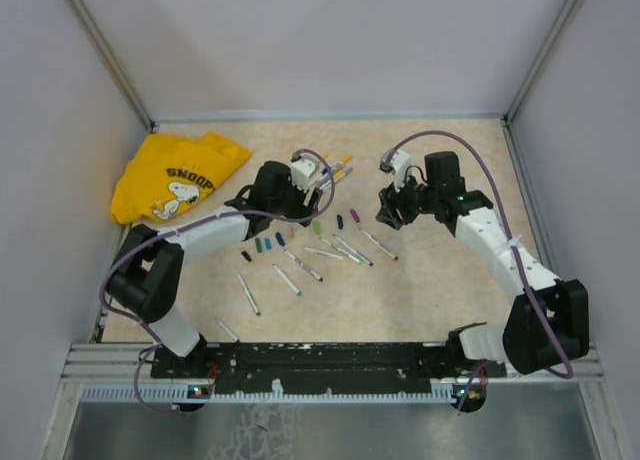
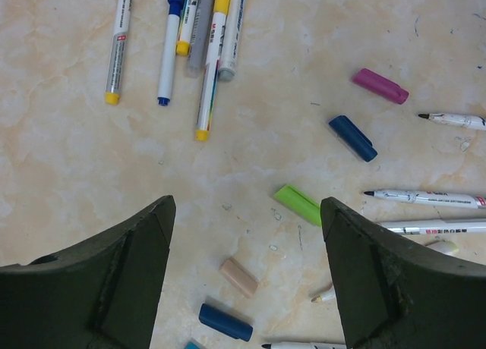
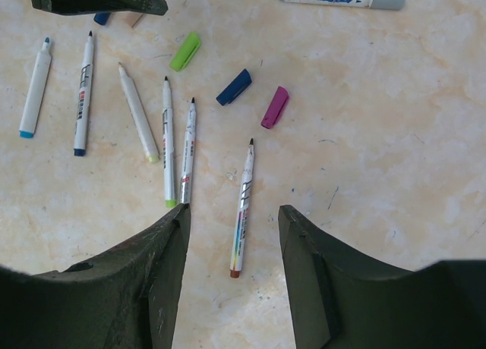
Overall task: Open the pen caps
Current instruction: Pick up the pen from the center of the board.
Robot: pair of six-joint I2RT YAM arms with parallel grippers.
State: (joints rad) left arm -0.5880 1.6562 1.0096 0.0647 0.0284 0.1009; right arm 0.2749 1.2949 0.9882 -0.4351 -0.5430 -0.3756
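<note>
Several pen caps (image 2: 298,204) already lie loose at the middle and right of the left wrist view, green, navy and magenta, among bare-tipped barrels (image 2: 425,197). A bunch of pens (image 2: 205,61) at the upper left looks still capped. The left gripper (image 2: 247,212) and right gripper (image 3: 234,212) both hang spread and empty. My worry is that in this clutter a closing jaw nips a loose cap or an opened barrel, or rolls the capped ones away.

The top camera looks steeply down from 6 o'clock, farthest off. Both wrist cameras face the tabletop (image 2: 68,167) closely, sharing the green cap (image 3: 185,51) between them.
</note>
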